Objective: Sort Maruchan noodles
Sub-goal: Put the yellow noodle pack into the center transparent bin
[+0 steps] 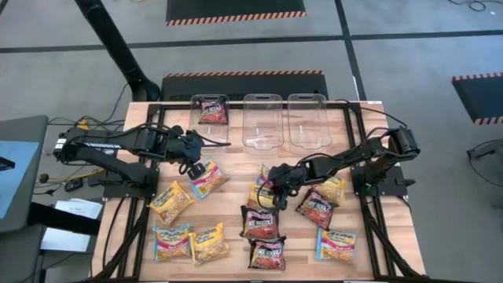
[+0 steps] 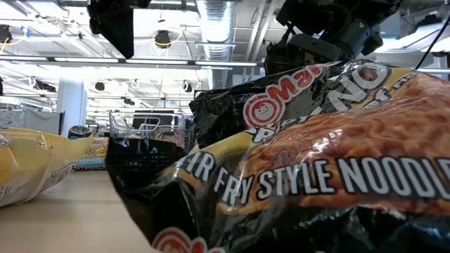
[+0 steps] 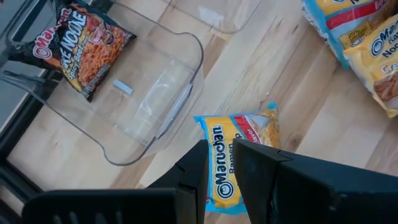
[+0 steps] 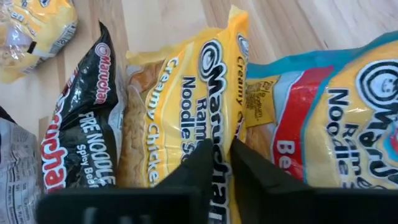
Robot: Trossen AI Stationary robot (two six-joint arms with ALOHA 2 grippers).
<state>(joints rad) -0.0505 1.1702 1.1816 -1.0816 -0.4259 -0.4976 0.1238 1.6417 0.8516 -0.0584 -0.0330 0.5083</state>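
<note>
High view: packets lie spread over the near half of the desk (image 1: 236, 167); three tubs stand along its far edge.
Near edge: four packets in a row, namely a pink one (image 1: 171, 242) and a yellow one (image 1: 209, 242) toward the left corner, a dark one (image 1: 267, 253) at mid-edge, and a blue-yellow one (image 1: 336, 244) toward the right.
Low view: one dark packet (image 2: 316, 176) fills the foreground.
Desk middle: two more dark packets (image 1: 259, 222) (image 1: 317, 206) and two loose yellow ones (image 1: 171, 203) (image 1: 332, 187).
Right tool (image 4: 216, 163): over the desk's middle, fingers drawn narrow and pinched on the raised seam of the creamy-chicken packet (image 4: 186, 93), which lies between a fire-noodle packet (image 4: 78, 124) and a beef packet (image 4: 329, 118), touching both.
Left tool (image 3: 221, 165): left of the middle, just short of the tubs, fingers narrow and part open, well above the blue packet (image 3: 245, 140), which is flat on the wood.
Left tub (image 1: 211, 126): far edge, holds one red-black packet (image 1: 212, 112).
Middle tub (image 1: 262, 122): clear.
Right tub (image 1: 307, 119): clear, beside the middle one.
</note>
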